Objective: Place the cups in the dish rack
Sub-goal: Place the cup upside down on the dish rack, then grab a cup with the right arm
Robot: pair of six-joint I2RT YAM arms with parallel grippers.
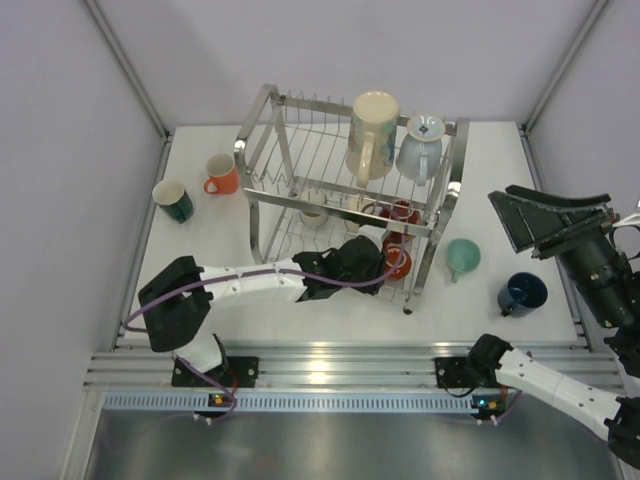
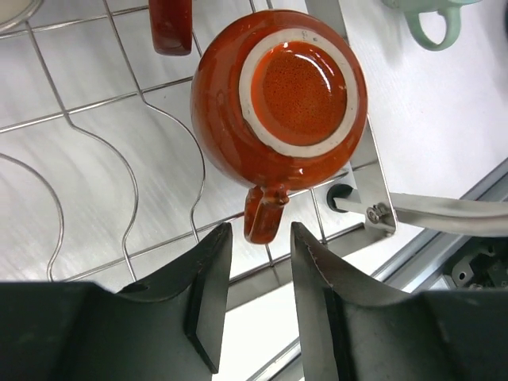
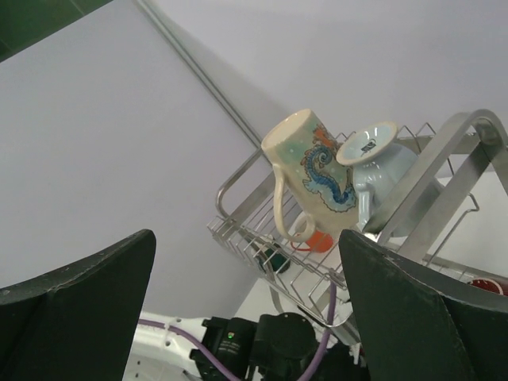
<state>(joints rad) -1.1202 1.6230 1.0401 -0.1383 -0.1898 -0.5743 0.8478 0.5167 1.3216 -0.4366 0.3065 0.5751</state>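
The orange-red cup sits upside down on the wires of the lower tier of the dish rack, near the front right corner, its pale foot ring facing up and its handle pointing back toward the left tool. That tool's two dark fingers stand apart on either side of the handle's end, and the handle lies just beyond their tips, not pinched and with nothing between them. A darker red cup sits just behind in the same tier. On the upper tier a tall cream printed mug leans beside an overturned pale blue-grey cup. On the white counter, a mint cup lies just right of the rack and a navy cup further right; an orange mug and a teal mug stand to its left. The right tool hangs raised at the right side, fingers spread wide, holding nothing, facing the rack
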